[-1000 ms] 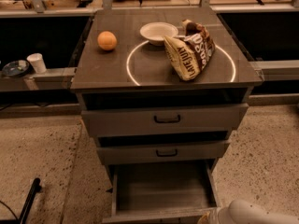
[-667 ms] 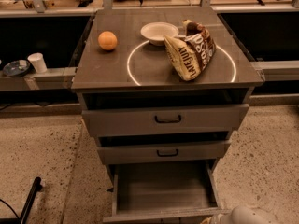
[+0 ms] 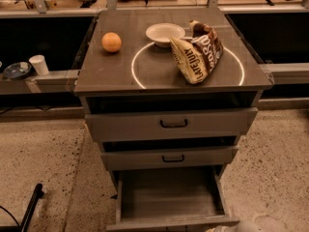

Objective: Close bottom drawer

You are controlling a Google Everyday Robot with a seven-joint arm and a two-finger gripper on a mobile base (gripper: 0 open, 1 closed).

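Observation:
The bottom drawer [image 3: 169, 195] of the grey cabinet [image 3: 120, 71] is pulled far out. Its empty grey box shows from above, and its front edge [image 3: 174, 223] lies at the bottom of the camera view; the handle is out of sight. The middle drawer [image 3: 169, 157] and the top drawer [image 3: 171, 123] stand slightly ajar, each with a black loop handle. My gripper [image 3: 216, 229] is out of sight below the bottom edge, by the right end of the drawer's front, with only a pale piece of arm [image 3: 241, 226] showing.
On the cabinet top lie an orange [image 3: 111, 42], a white bowl [image 3: 165, 34] and a brown chip bag [image 3: 198, 51]. A white cup [image 3: 38, 65] and a dark dish [image 3: 17, 70] sit on a ledge at left. A black bar [image 3: 31, 208] lies on the speckled floor.
The pale arm at the bottom right has sunk lower and mostly left the view. The bottom drawer stays pulled out as before.

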